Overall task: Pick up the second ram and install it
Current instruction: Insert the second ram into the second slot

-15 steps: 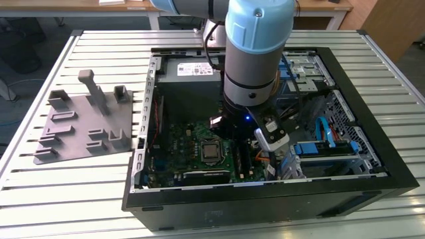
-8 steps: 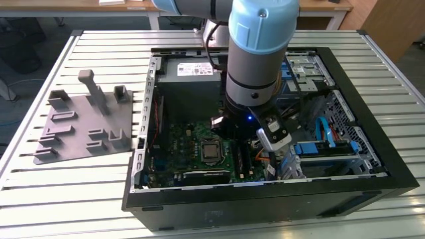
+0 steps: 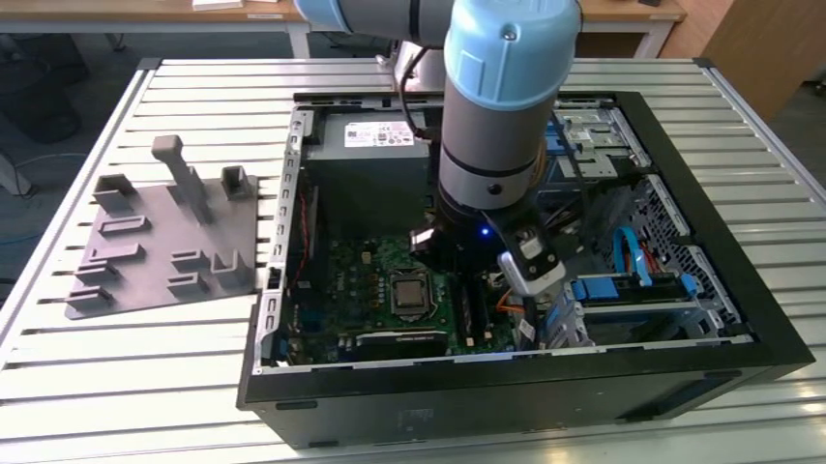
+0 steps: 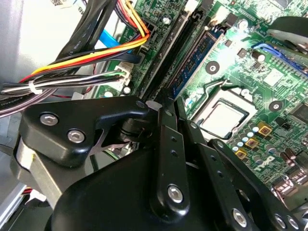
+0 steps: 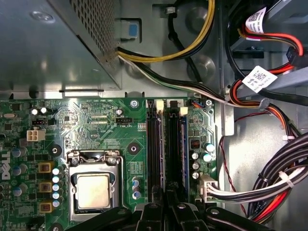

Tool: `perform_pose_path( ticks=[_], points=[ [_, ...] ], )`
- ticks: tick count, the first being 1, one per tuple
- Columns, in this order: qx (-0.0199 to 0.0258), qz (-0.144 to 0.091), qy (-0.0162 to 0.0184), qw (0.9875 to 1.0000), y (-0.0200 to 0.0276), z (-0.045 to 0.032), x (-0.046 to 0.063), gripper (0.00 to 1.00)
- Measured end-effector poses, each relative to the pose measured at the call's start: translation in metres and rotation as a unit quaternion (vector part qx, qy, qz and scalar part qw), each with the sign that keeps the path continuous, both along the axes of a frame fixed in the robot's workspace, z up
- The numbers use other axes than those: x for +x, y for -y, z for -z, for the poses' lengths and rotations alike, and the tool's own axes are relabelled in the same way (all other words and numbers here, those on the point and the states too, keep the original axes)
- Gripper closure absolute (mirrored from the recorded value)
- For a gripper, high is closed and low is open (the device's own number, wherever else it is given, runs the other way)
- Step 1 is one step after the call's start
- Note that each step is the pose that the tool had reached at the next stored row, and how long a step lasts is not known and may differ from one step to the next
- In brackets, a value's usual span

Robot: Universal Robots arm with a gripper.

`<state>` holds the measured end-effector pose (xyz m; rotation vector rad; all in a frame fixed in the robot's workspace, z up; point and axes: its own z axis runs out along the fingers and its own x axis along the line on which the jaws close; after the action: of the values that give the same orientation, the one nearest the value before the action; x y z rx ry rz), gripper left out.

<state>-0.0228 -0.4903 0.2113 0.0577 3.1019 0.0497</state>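
Already the arm (image 3: pixel 497 116) is lowered vertically into the open computer case (image 3: pixel 722 300) on the slatted desk (image 3: pixel 155 387); the end effector (image 5: pixel 166 204) is poised directly over the memory slots (image 5: pixel 153 144) of the green motherboard (image 5: pixel 96 120), beside the processor socket (image 5: pixel 94 190). A blue-edged stick, taken to be the second ram (image 5: pixel 183 149), is seen standing in the slot nearest the cable bundle (image 5: pixel 269 187); in the second wrist view its blue edge (image 4: pixel 195 62) runs away from the end effector's tips (image 4: pixel 166 103) along the black slots. Whether it is fully seated cannot be told; the slot latches are not clearly resolved. The two fingers appear drawn close together, straddling the near end of the stick or resting just above it; contact cannot be confirmed, so an actual grip cannot be stated. The grey fixture plate (image 3: pixel 162 242) lies on the desk at the exterior view's left, with no stick seen on it; pick-up is therefore judged done, insertion at or near its end.
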Motion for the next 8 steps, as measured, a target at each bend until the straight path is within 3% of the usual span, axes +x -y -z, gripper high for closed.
perform_pose_path(
  ticks=[8],
  points=[
    [-0.0007,0.000,-0.0002,1.0000,0.0002,0.0049,-0.0001,0.86]
  ],
)
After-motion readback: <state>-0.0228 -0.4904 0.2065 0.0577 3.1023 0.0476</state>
